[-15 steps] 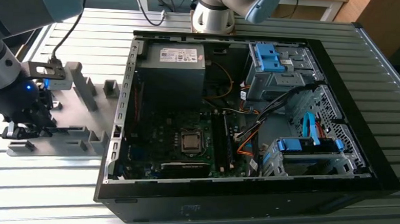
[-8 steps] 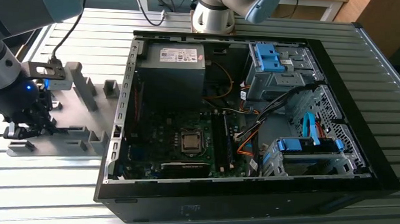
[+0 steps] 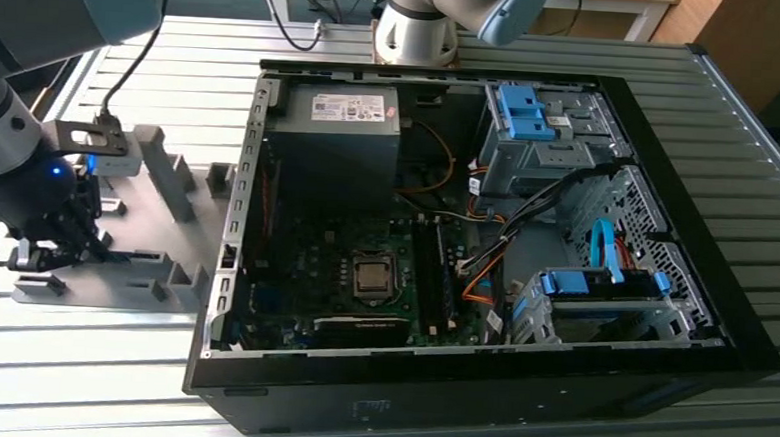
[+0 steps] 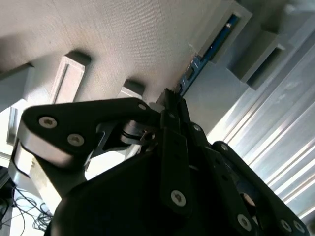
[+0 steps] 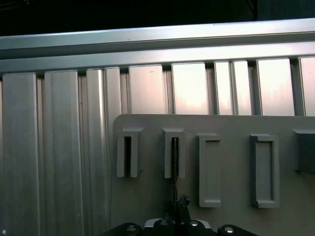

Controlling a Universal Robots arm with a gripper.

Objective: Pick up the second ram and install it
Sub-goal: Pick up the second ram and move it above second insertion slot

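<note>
The second ram (image 4: 198, 63) is a thin blue-green stick standing on edge in a slot of a grey fixture block (image 4: 231, 29); in the first wrist view the ram (image 5: 174, 162) shows edge-on as a dark line. My gripper (image 4: 170, 96) sits at the ram's near end, fingers drawn together around it; in the first wrist view the gripper (image 5: 180, 200) meets the stick's end. In the exterior view my gripper (image 3: 52, 253) is low over the grey fixture plate (image 3: 150, 221), at the exterior view's left of the open computer case (image 3: 659, 193).
Several grey slotted blocks (image 5: 210, 169) stand on the fixture plate beside the ram's block. The plate rests on a ribbed aluminium table (image 3: 768, 158). Inside the case lie the motherboard with its memory slots (image 3: 430, 271), cables and blue drive cages (image 3: 530, 116).
</note>
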